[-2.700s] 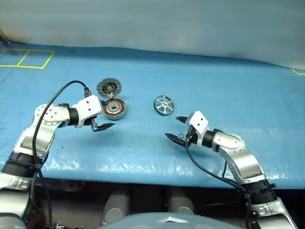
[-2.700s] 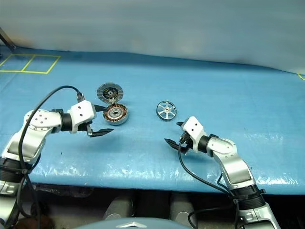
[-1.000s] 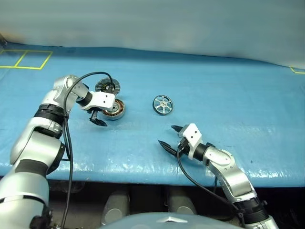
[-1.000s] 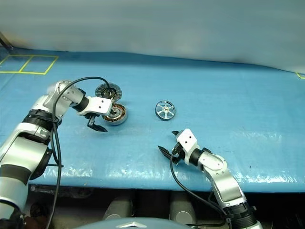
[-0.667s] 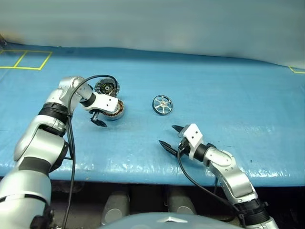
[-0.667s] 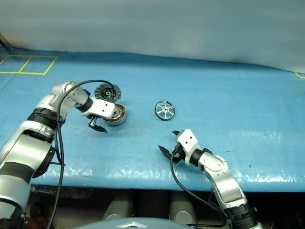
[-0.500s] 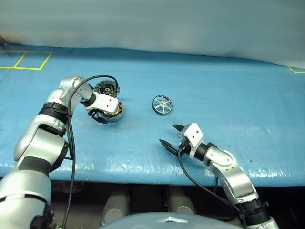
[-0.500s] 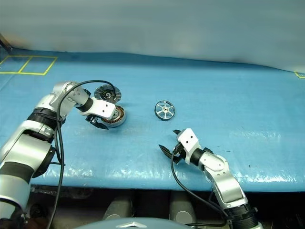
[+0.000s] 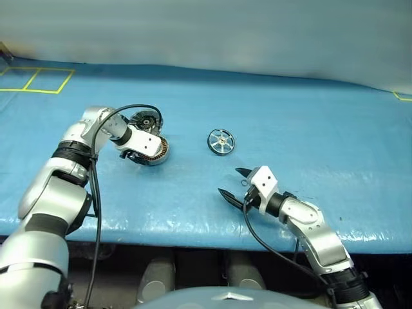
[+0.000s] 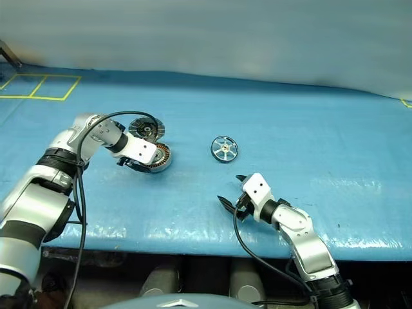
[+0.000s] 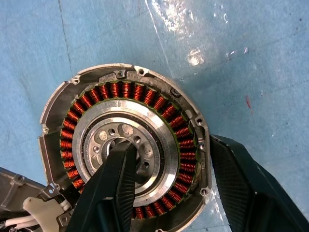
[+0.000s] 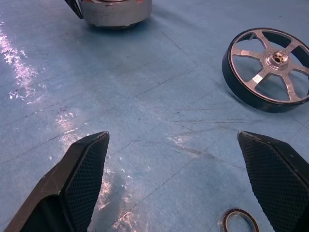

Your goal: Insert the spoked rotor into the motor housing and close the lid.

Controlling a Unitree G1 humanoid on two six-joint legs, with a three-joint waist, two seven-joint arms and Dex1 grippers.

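The motor housing (image 9: pixel 154 150), a silver cup with copper windings (image 11: pixel 120 90), stands left of centre on the blue cover. Its grey segmented lid (image 9: pixel 147 120) lies open just behind it, joined at the rim. My left gripper (image 11: pixel 171 144) points down over the housing, jaws apart. One finger (image 11: pixel 116 183) sits over the silver hub and the other (image 11: pixel 246 188) is outside the rim. To the right, the spoked rotor (image 9: pixel 221 141) lies flat on its own. My right gripper (image 9: pixel 230 181) hovers open in front of the rotor (image 12: pixel 268 67), holding nothing.
A small dark ring (image 12: pixel 239 220) lies on the cover just under my right gripper. Yellow tape squares (image 9: pixel 38 80) mark the far left corner. The blue cover (image 9: pixel 309 129) stretches bare to the right, and its front edge runs close below both arms.
My left gripper has shifted right onto the housing and rolled. Its jaws have narrowed, and one finger now sits over the hub. The right arm has shifted slightly toward the front edge.
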